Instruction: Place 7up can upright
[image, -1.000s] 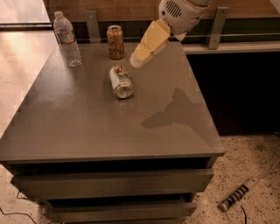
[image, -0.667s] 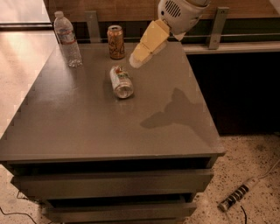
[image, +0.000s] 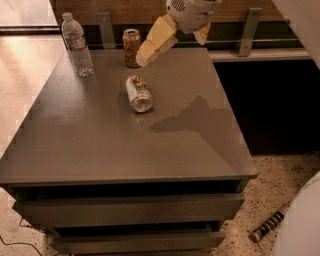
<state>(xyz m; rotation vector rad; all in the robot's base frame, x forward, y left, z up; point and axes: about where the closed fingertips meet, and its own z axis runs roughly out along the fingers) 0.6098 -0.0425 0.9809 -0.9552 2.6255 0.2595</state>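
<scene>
Here, in the camera view, the gripper (image: 172, 50) hangs above the far edge of the surface (image: 200, 155), below a rounded white wrist housing at the top of the picture. Its two beige fingers (image: 156, 40) stand apart, one long and slanting down to the left, the other showing only as a short stub on the right. Nothing is held between them.

The 7up can (image: 139, 93) lies on its side on the surface, a little left of centre in the far half. Its shiny metal end points toward the near edge. It is below and just in front of the tip of the long finger, not touching it.

An orange-brown can (image: 132, 47) stands upright behind the 7up can, close to the back edge and just left of the long finger. A clear water bottle (image: 77, 45) stands upright near the far left corner, well apart from both cans.

The arm's shadow (image: 190, 117) falls on the surface to the right of the 7up can.
</scene>
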